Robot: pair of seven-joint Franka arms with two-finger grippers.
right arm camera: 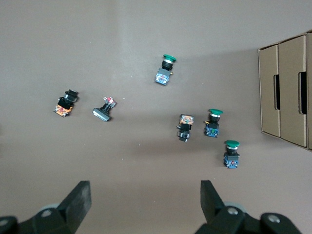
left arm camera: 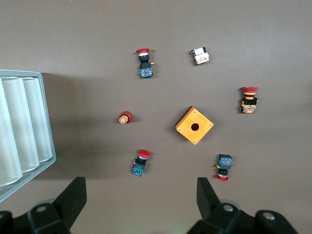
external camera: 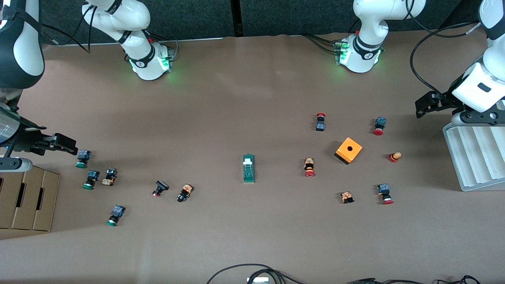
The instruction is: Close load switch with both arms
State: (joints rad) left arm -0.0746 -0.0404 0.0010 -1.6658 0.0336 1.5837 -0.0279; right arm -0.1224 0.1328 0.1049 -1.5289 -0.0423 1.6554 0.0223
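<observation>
Table [external camera: 252, 98] surface, brown, fills the front view, with two other arms' green-lit bases along the top edge. White ribbed tray [external camera: 475, 156] sits at the right edge of the frame, at the left arm's end; a cardboard box [external camera: 27, 197] sits at the left edge, at the right arm's end.

Left gripper [external camera: 424, 106] hangs at the frame's upper right, just beside the tray's top corner; in its wrist view the fingers [left arm camera: 73, 197] stand wide apart with nothing between them. Right gripper [external camera: 65, 144] hangs at mid-left, above the box, close to a green-capped button [external camera: 82, 158]; its fingers [right arm camera: 78, 200] are likewise spread wide and hold nothing.

Orange box [external camera: 348, 150] with a hole lies right of centre, ringed by red-capped buttons [external camera: 309, 167]. More green-capped and dark buttons are scattered in the lower left of the frame.

Load switch [external camera: 248, 168] lies alone just below the frame's centre, long axis running up and down the frame, its white handle piece [external camera: 247, 160] at the upper end. It is well apart from both grippers.
</observation>
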